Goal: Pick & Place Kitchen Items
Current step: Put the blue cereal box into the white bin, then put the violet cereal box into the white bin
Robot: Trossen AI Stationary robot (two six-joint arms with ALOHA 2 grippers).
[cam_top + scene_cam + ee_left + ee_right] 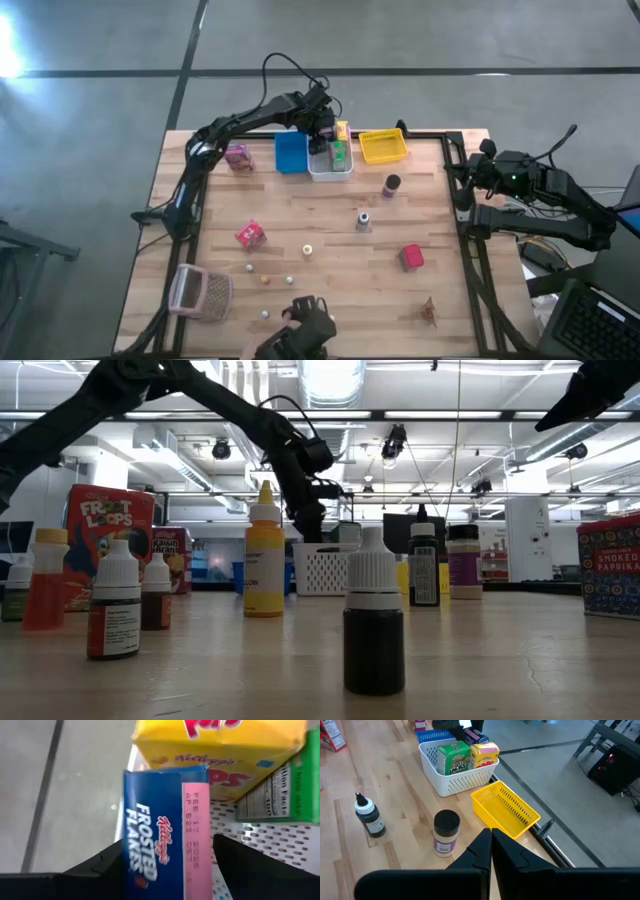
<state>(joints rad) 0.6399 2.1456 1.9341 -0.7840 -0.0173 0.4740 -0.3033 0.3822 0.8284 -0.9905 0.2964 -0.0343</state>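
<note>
Currently: left gripper (167, 857) holding blue Frosted Flakes box (162, 830) over white bin (330, 167)
Bin at far table edge; right gripper (491, 845) closed, idle over right side

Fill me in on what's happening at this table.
The left claw is over the white bin at the far edge, shut on a blue Frosted Flakes box. A green box and a yellow box already stand in that bin. The right claw waits shut at the table's right side. Little jars, boxes and bottles stand scattered on the table.
</note>
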